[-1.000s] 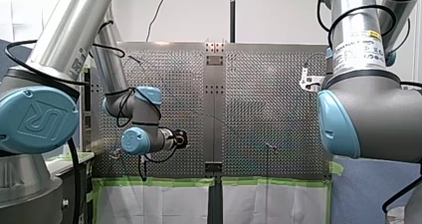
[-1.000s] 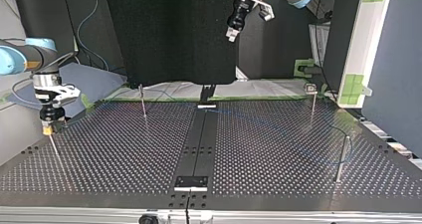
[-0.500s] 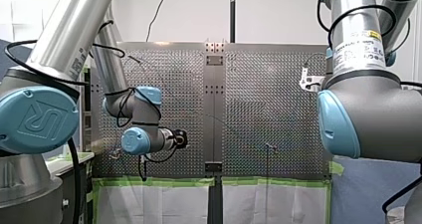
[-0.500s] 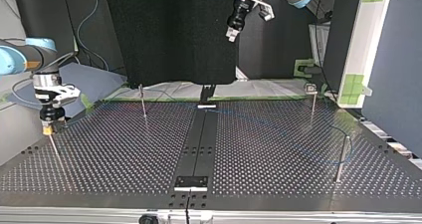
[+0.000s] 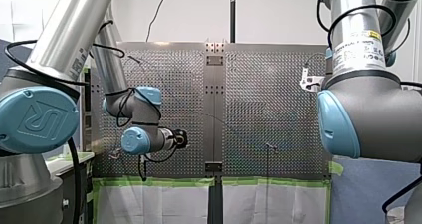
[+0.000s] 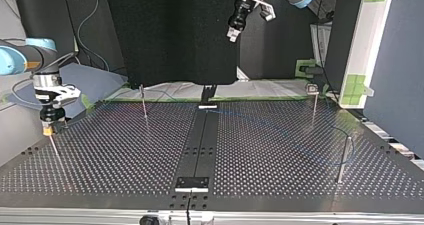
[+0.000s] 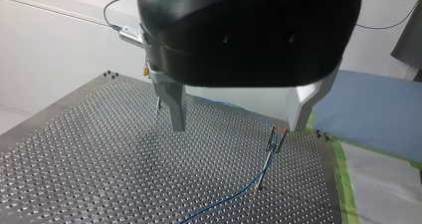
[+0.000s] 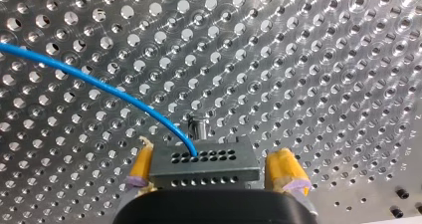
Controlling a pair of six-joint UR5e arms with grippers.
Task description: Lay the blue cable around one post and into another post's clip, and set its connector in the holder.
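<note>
Hovering high above the counter (image 7: 74,149), left gripper (image 7: 236,129) open, empty; right gripper (image 8: 213,169) closed on blue cable (image 8: 124,97) connector (image 8: 204,167) near counter edge

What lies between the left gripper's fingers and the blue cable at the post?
Only bare perforated table: in the left wrist view the left gripper hangs open above it, and the blue cable runs up to the post ahead.

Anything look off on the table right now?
Nothing stands out. The blue cable runs unkinked into the connector, which sits level at my right gripper; my left gripper hangs open, empty.
</note>
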